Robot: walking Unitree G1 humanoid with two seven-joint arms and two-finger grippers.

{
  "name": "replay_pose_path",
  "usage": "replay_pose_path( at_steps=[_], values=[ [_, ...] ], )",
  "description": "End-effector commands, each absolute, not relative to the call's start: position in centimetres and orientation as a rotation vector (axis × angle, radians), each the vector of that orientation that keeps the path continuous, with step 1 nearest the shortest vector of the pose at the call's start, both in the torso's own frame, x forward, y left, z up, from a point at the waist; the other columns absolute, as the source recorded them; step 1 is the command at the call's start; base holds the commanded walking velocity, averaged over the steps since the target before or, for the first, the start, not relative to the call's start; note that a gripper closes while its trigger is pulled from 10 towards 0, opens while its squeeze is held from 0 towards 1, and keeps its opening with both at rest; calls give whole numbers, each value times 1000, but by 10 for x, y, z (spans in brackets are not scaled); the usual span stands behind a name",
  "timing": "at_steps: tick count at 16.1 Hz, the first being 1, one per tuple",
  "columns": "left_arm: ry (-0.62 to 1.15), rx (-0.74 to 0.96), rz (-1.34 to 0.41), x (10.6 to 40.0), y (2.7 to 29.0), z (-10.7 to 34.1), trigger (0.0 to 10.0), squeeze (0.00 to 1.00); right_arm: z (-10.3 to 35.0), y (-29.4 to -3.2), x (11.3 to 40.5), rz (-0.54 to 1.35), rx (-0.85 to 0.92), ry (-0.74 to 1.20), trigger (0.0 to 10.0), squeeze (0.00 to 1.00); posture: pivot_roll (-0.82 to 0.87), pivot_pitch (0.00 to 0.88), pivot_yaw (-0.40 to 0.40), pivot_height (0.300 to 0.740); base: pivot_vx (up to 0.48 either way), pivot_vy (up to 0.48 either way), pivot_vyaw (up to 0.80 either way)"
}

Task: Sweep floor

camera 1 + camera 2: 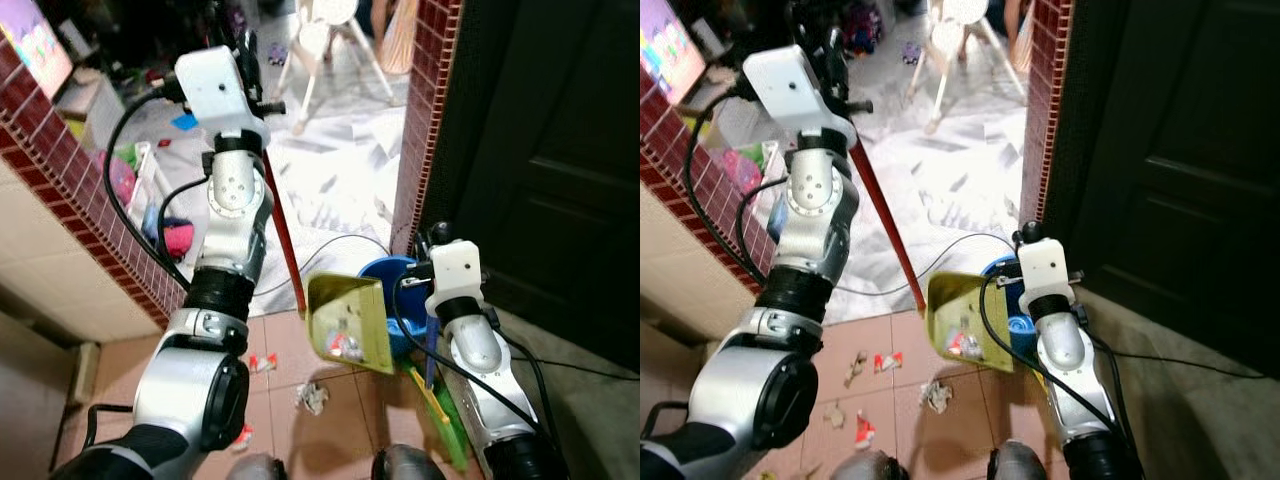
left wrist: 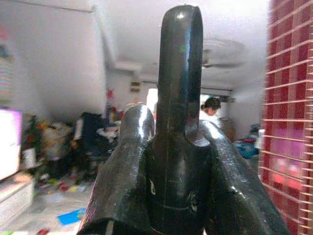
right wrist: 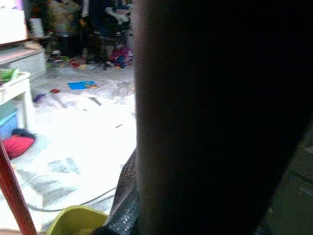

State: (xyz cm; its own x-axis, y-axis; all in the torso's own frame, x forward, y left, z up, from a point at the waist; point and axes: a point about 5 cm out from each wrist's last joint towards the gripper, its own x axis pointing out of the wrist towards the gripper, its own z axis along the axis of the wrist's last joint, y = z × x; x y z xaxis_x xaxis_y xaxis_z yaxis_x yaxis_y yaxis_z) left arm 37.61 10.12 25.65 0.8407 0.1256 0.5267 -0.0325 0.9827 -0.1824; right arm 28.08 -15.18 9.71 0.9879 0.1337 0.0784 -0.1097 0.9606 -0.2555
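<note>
My left gripper (image 1: 243,48) is raised high and shut on the black top of a long red handle (image 1: 283,235). In the left wrist view its fingers (image 2: 132,161) wrap that black grip. The handle runs down to a yellow-green dustpan (image 1: 352,300) hanging tilted just above the tiled floor, with scraps of litter (image 1: 345,345) inside. My right gripper (image 1: 428,245) is held higher than the dustpan and shut on a broom with a blue stick (image 1: 430,352) and green bristles (image 1: 445,415). Crumpled paper (image 1: 312,397) and small scraps (image 1: 262,362) lie on the tiles near my feet.
A blue bucket (image 1: 390,270) stands behind the dustpan against a red brick pillar (image 1: 425,110). A dark door (image 1: 560,160) is on the right, a tall wall (image 1: 70,180) with a red-tiled edge on the left. A cable (image 1: 345,243) crosses the pale floor; a white chair (image 1: 330,40) stands farther off.
</note>
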Motion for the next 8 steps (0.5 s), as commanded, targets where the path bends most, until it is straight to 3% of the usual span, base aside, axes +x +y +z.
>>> replay_pose_path(
  at_steps=[1,6,8],
  values=[
    [-680,-180,122,374,113,281,10000,0,97,-152,280,138,-310,-87,10000,0,-145,0,85,740,0,0,0],
    [-667,-174,179,378,122,280,10000,4,98,-153,279,141,-312,-82,10000,0,-153,0,82,740,0,0,0],
    [-681,-184,154,378,120,284,10000,8,97,-152,277,148,-310,-78,10000,0,-157,0,81,740,319,0,0]
  ],
)
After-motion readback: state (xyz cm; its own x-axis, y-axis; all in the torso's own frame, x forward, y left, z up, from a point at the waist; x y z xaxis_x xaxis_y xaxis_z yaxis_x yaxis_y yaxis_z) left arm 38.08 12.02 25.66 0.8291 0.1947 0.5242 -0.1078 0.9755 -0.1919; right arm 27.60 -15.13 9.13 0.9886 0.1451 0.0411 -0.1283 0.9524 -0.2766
